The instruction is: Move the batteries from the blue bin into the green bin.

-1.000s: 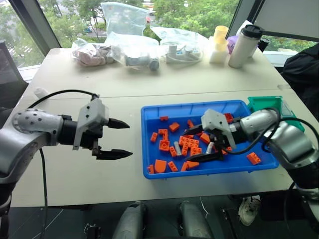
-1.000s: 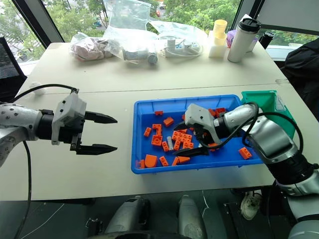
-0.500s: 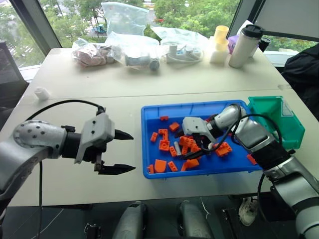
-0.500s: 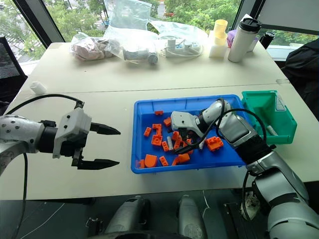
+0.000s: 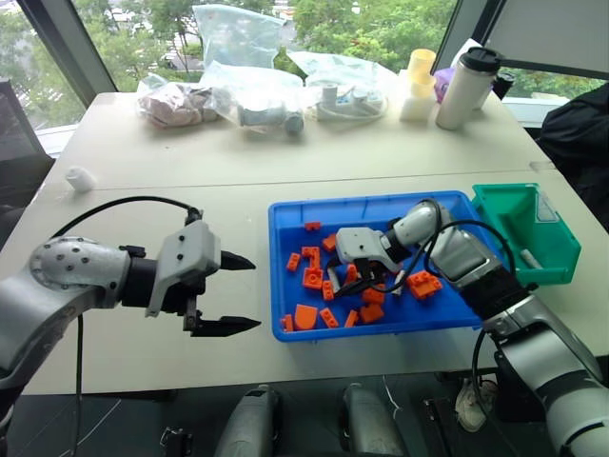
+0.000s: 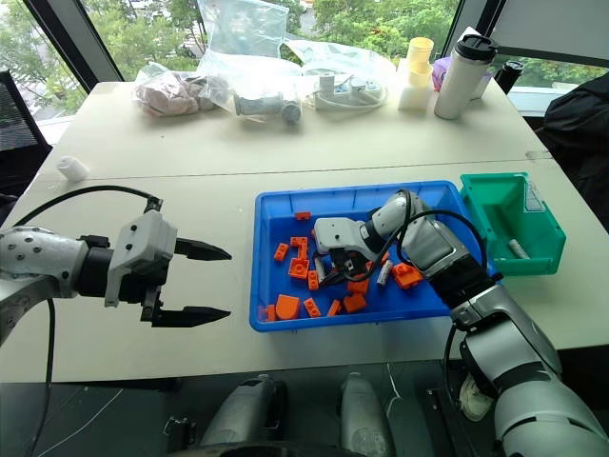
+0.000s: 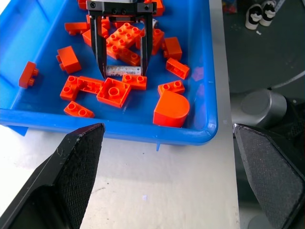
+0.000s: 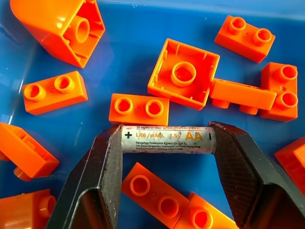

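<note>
Since the earlier frame the right gripper (image 8: 164, 143) had swung further into the blue bin (image 5: 285, 221), its fingers pinching one battery (image 8: 166, 139) end to end (pick nearly done). One battery lay in the green bin (image 6: 495, 190); another among well over a dozen bricks. Left gripper (image 5: 224, 293) hung spread over the tabletop.

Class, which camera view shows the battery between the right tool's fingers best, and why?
The right wrist view: the battery lies end to end between the right tool fingers, label readable. The left wrist view shows it small; in the eye views it is barely discernible.
</note>
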